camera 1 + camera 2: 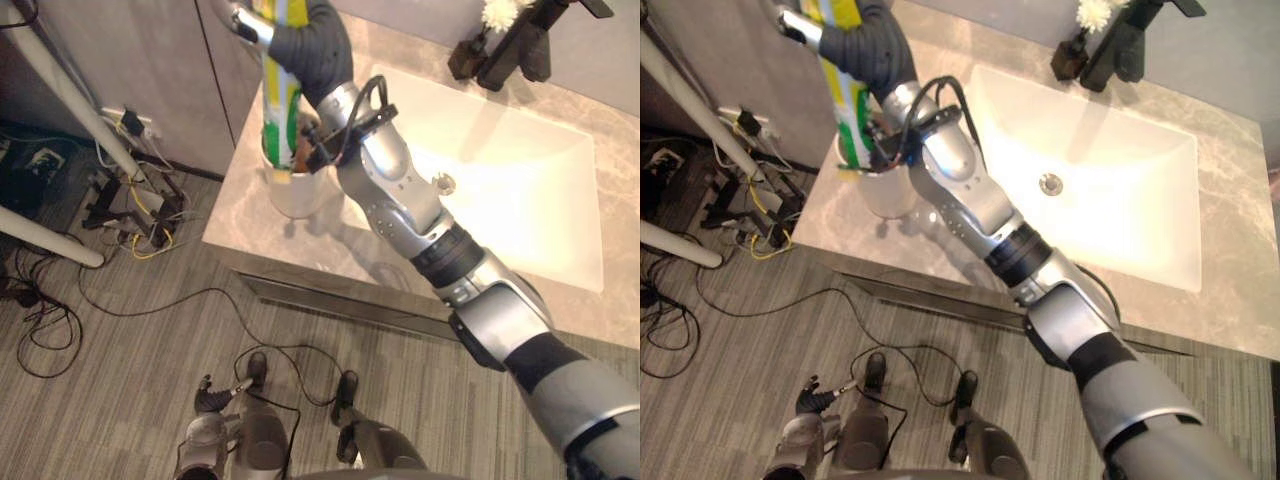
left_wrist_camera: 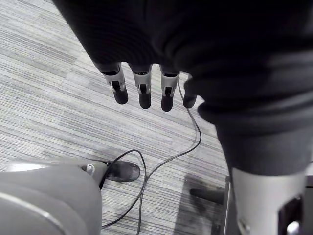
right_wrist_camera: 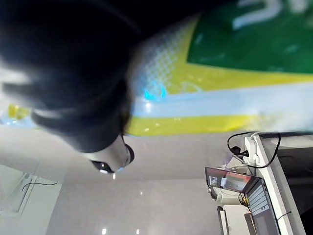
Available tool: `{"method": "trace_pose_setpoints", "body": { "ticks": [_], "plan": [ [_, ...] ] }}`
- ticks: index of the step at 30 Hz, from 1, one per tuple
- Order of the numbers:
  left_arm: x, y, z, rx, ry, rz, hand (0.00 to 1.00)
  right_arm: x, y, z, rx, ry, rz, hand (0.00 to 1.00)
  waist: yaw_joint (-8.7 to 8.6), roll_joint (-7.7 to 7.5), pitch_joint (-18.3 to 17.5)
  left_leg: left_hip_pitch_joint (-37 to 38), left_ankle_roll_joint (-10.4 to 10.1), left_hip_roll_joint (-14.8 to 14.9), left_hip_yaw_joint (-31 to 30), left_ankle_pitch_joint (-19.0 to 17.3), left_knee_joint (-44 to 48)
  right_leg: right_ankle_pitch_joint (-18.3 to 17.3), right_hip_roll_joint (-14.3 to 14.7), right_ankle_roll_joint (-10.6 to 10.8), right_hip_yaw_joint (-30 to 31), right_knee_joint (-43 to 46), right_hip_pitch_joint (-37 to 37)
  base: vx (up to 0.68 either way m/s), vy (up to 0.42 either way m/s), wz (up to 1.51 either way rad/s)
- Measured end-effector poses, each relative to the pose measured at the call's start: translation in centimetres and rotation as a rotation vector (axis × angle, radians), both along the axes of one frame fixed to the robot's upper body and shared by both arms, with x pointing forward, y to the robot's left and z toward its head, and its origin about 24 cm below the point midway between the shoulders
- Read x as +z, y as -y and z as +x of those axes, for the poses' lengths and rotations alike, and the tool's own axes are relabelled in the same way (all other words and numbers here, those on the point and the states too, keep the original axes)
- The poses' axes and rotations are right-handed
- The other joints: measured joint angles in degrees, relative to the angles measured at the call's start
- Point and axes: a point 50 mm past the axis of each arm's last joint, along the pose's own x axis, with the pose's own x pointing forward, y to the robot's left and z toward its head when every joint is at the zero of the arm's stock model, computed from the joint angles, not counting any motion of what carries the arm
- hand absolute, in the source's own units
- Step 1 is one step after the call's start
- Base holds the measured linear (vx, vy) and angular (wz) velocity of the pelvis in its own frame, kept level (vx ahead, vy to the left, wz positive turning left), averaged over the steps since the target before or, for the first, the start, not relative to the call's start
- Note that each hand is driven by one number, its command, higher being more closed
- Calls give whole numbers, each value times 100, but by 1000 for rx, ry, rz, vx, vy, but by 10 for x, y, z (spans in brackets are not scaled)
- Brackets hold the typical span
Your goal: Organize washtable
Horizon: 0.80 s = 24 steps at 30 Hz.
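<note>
Right robot hand (image 1: 305,50) grips toothpaste tube (image 1: 281,110) upright, probably to seat it in cup (image 1: 297,192) at bench (image 1: 245,225) left edge; left robot hand (image 2: 142,88) slack.

- The surface (image 1: 245,228) is a beige, marble-patterned counter, with a long metal strip under its front edge.
- A white rectangular basin (image 1: 530,200) is sunk into it, with a round metal drain (image 1: 445,183) in its floor.
- A white cup (image 1: 296,196) stands near the front left corner, beside the basin.
- A dark faucet (image 1: 517,45) stands behind the basin, with a small dark holder (image 1: 466,57) carrying a white flower (image 1: 497,12) just beside it.
</note>
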Motion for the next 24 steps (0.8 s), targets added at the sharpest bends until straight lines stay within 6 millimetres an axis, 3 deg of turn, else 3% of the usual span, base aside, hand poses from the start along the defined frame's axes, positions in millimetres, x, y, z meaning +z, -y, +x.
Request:
{"method": "trace_pose_setpoints", "body": {
  "ticks": [9, 24],
  "plan": [
    [0, 0, 0, 1, -2, 2, 0, -8, -12, -3, 33, -24, -21, 100, 24, 47, 31, -25, 0, -2, -107, 0, 0, -89, -10, -14, -105, 114, -21, -4, 2, 5],
    [0, 0, 1, -1, 2, 2, 0, -19, -12, 4, 14, -76, -25, 100, 19, 70, 46, -116, -10, -2, -162, 8, 2, -218, -35, -5, -170, 314, -164, 1, 0, 1]
  ]
}}
